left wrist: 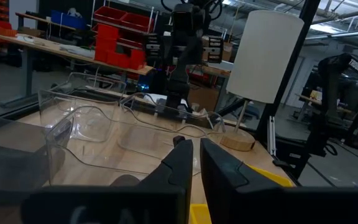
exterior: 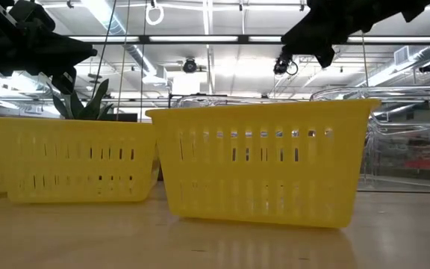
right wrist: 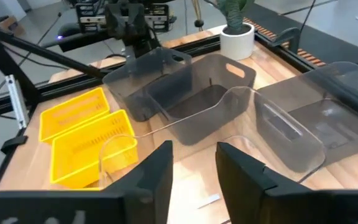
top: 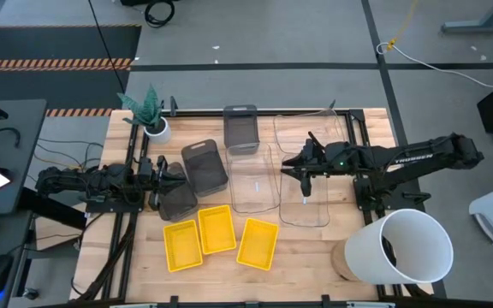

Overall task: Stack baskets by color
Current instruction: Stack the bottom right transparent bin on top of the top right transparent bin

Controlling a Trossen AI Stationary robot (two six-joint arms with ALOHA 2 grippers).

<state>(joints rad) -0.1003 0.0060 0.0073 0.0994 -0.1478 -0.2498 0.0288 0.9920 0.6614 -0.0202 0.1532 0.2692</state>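
Three yellow baskets [top: 216, 228] lie side by side near the table's front edge. Three dark grey baskets [top: 204, 165] stand in a slanting row at left centre, the farthest one [top: 240, 127] apart from the others. Clear baskets [top: 253, 184] stand at centre and right, with one [top: 311, 130] farther back. My right gripper [top: 302, 171] hangs open over the clear basket [top: 306, 205] at right centre, with nothing between its fingers [right wrist: 160, 171]. My left gripper [top: 163, 175] waits shut at the table's left, beside the nearest grey basket [top: 178, 203].
A big white bucket [top: 405, 248] stands upright at the front right corner. A small white plant pot [top: 155, 128] stands at the far left. Dark frame rails [top: 362, 128] run along the table's sides. Bare wood shows in front of the clear baskets.
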